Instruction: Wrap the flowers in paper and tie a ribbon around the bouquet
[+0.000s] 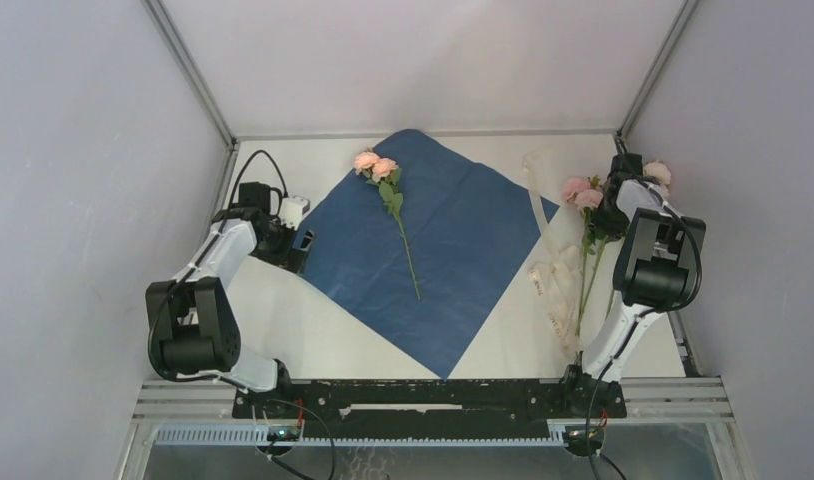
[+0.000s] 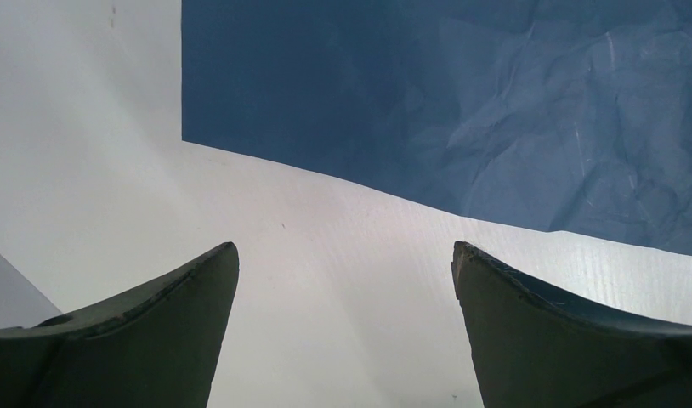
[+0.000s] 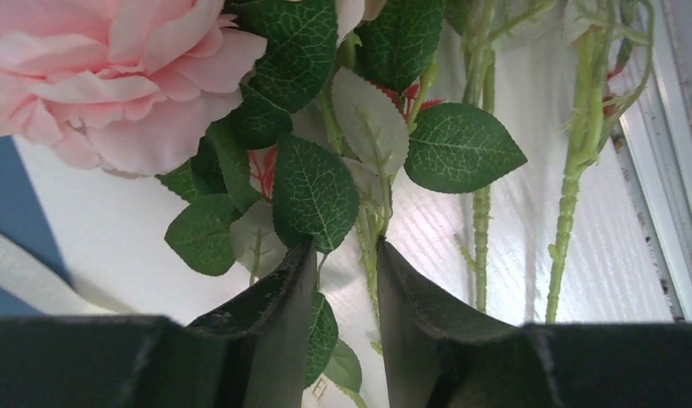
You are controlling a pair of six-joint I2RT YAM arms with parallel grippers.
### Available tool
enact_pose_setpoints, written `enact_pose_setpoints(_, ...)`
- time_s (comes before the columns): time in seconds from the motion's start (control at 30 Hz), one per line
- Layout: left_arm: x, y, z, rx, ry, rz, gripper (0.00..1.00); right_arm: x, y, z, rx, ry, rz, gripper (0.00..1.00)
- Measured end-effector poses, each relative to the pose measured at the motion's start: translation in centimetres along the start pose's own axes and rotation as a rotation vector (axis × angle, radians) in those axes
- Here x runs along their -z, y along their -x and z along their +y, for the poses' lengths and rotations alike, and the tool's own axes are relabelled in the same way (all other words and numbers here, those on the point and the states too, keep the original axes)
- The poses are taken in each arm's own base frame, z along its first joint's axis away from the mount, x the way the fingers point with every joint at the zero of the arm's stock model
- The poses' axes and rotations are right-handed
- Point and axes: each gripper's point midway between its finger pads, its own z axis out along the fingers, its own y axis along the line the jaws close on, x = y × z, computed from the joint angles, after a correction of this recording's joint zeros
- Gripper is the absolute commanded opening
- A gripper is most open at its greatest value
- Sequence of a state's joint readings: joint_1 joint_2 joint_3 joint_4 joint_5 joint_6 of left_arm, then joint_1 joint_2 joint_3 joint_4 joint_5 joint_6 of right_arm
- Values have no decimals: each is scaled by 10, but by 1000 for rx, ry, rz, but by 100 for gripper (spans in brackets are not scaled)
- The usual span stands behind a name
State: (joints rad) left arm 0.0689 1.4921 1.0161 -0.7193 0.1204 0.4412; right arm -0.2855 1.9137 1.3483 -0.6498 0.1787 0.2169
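Pink flowers (image 1: 391, 198) on navy paper (image 1: 473, 245)

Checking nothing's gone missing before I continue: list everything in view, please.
paper: one sheet, navy side up, centre of the table
flower sprig: one, two peach-pink blooms, green stem, lying on the paper
loose flowers: several stems, pink blooms, green leaves, right of the paper
ribbon: one, cream, between the paper and the loose flowers
table: one, white
left pincer: one, dark, open, over bare table beside the paper
right pincer: one, dark, fingers either side of a loose-flower stem
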Motion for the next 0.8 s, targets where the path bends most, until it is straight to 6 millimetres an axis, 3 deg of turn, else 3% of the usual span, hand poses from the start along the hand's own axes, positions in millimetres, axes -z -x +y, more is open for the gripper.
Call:
enact_pose_setpoints(0.37,0,0,-1,2,-7,-1,99,-2,-1,-5,43,-84,-8,48)
enact_pose_setpoints(0.63,0,-1,-2,9,-9,4,99,58,23,-15,24,-62,-139,59)
enact_pose_setpoints(0.7,0,-2,-3,10,-11,7,99,56,23,-17,20,-59,-136,59)
enact_pose_setpoints(0.8,1,-3,-3,17,-12,10,99,37,6,-18,29,-59,-65,55)
